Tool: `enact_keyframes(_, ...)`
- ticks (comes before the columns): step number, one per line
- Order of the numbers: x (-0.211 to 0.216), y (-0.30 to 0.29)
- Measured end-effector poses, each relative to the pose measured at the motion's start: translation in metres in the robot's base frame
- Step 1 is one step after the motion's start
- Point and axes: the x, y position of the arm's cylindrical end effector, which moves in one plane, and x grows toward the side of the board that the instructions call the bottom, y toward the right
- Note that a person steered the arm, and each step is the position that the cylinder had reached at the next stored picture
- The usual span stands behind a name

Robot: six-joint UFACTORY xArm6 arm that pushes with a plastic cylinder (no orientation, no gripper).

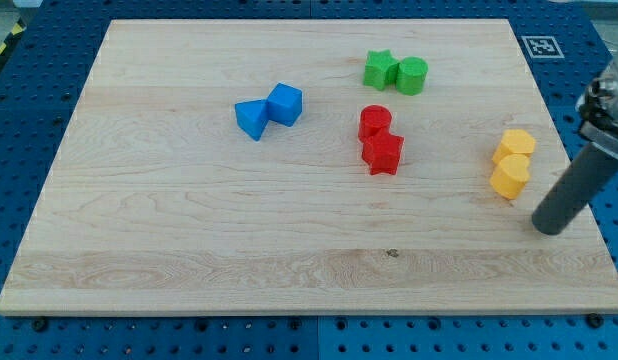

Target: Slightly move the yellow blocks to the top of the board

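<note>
Two yellow blocks sit touching near the view's right edge of the wooden board [189, 250]: a yellow hexagonal block [516, 143] above and a second yellow block [509, 177] just below it. My tip [551, 228] is the lower end of the dark rod that comes in from the view's right. It rests on the board below and to the right of the lower yellow block, a short gap apart from it.
A blue pair, a triangular block [252, 118] and a cube [285, 103], lies left of centre. A red cylinder [374, 121] touches a red star [383, 152] at centre. A green star [380, 69] and green cylinder [412, 75] sit near the top. The blue perforated table [19, 120] surrounds the board.
</note>
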Motion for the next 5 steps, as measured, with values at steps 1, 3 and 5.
enact_keyframes(1, -0.02, -0.003)
enact_keyframes(3, -0.038, -0.003)
enact_keyframes(5, -0.016, -0.004)
